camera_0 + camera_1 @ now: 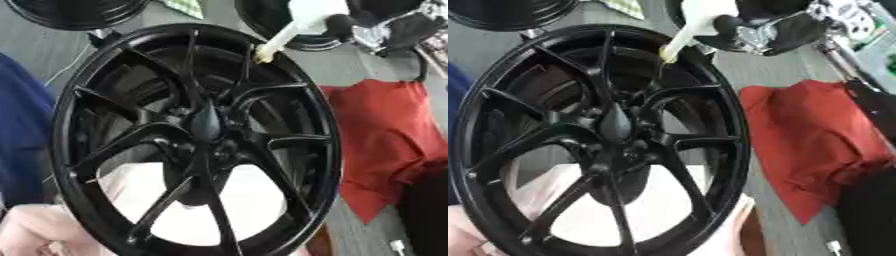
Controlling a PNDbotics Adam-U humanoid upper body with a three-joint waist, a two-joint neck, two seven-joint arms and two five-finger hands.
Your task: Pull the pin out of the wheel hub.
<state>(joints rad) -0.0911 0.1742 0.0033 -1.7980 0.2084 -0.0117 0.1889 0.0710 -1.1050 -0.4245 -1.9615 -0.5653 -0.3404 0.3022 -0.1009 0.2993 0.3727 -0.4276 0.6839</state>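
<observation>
A large black wheel hub [197, 140] with thin spokes fills the middle of both views, lying face up. A white pin [293, 27] with a yellowish tip [262, 57] slants down from the upper right, its tip at the hub's upper rim. My right hand [773, 29], black with silver joints, comes in from the upper right corner with its fingers curled round the pin's thick white end. My left hand shows in neither view.
A red cloth [385, 135] lies on the grey floor right of the hub. Two more black wheels [79, 12] [271, 20] sit at the far edge. Blue fabric [17, 130] and something pale pink [39, 232] are at the left. White material [249, 200] shows through the spokes.
</observation>
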